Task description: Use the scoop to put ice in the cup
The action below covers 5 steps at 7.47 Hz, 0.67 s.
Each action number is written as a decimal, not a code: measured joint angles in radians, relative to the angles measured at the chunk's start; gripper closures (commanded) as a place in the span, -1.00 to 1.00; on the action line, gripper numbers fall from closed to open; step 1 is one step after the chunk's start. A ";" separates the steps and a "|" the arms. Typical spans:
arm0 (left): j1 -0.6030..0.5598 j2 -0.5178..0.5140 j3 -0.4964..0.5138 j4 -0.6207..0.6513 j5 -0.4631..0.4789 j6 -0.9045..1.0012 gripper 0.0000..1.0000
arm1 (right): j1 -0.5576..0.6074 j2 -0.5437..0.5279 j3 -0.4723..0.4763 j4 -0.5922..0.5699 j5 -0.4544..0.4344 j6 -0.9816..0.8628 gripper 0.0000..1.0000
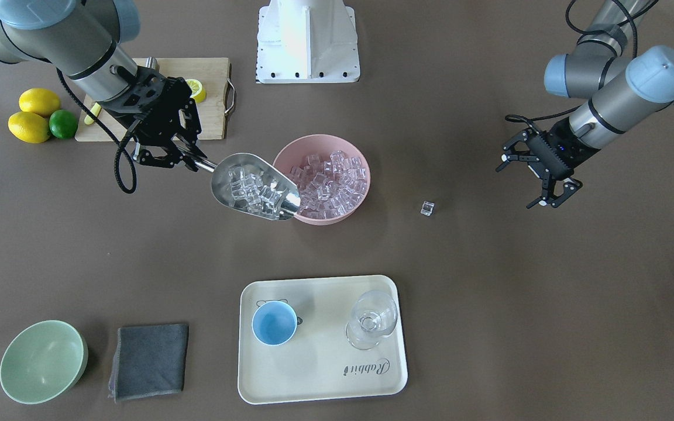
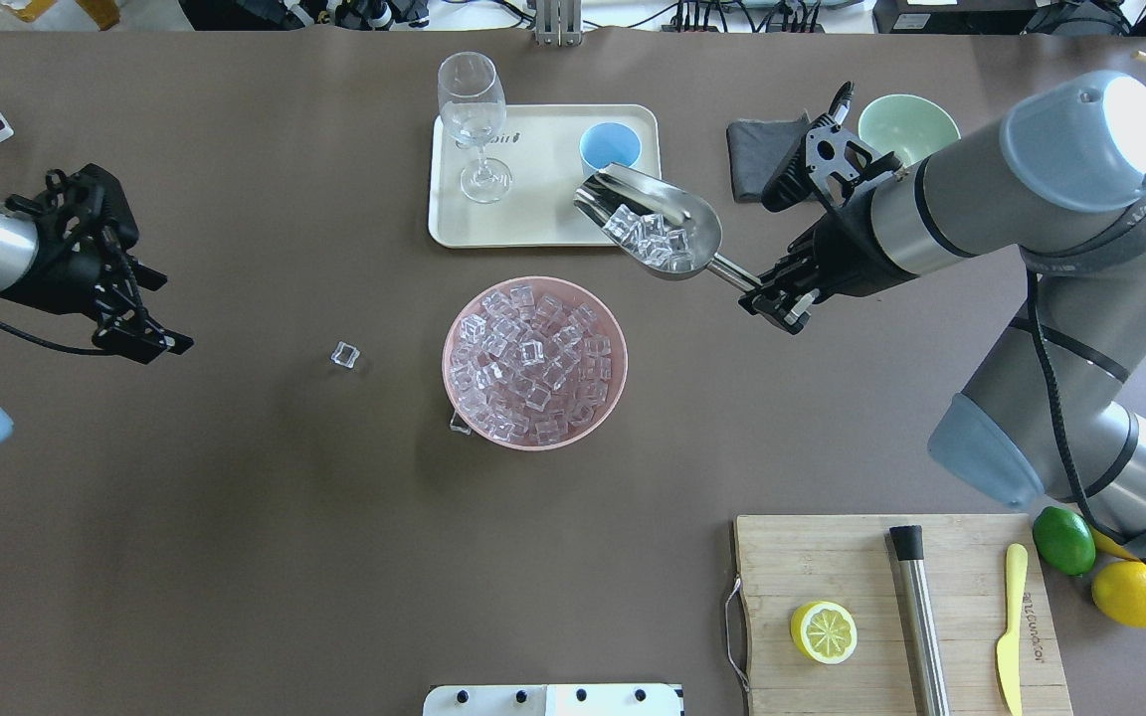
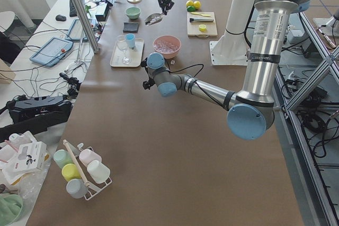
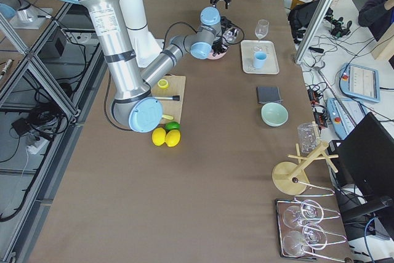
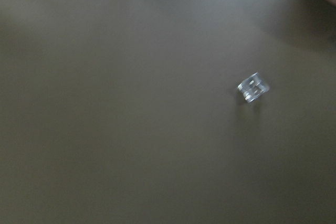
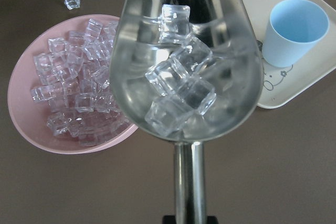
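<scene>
My right gripper [image 1: 182,156] [image 2: 770,296] is shut on the thin handle of the steel scoop [image 1: 255,187] [image 2: 655,224] [image 6: 186,61]. The scoop is held in the air beside the pink bowl [image 1: 320,138] [image 2: 450,360] [image 6: 21,114] and carries several ice cubes [image 6: 181,85]. The bowl is full of ice [image 2: 533,363]. The light-blue cup [image 1: 274,323] [image 2: 610,147] [image 6: 294,30] stands upright and empty on a cream tray [image 1: 325,374] [image 2: 533,199]. My left gripper [image 1: 515,187] [image 2: 175,313] is open and empty, off to the side.
One loose ice cube [image 1: 427,208] [image 2: 345,355] [image 5: 253,87] lies on the table, another [image 2: 461,425] lies against the bowl. A stemmed glass [image 1: 372,318] shares the tray. A green bowl [image 1: 41,361], grey cloth [image 1: 150,359], cutting board [image 2: 832,567], lemons and a lime are around.
</scene>
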 measured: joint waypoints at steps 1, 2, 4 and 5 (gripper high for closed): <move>-0.051 0.051 -0.029 0.089 0.001 0.000 -0.96 | 0.017 0.021 -0.005 -0.065 0.019 0.036 1.00; -0.098 0.099 -0.053 0.167 0.004 0.000 -0.96 | 0.030 0.049 -0.009 -0.142 0.031 0.062 1.00; -0.205 0.170 -0.069 0.283 0.037 -0.002 -0.96 | 0.050 0.114 -0.021 -0.305 0.038 0.080 1.00; -0.260 0.200 -0.070 0.323 0.044 -0.002 -0.96 | 0.055 0.142 -0.030 -0.372 0.038 0.082 1.00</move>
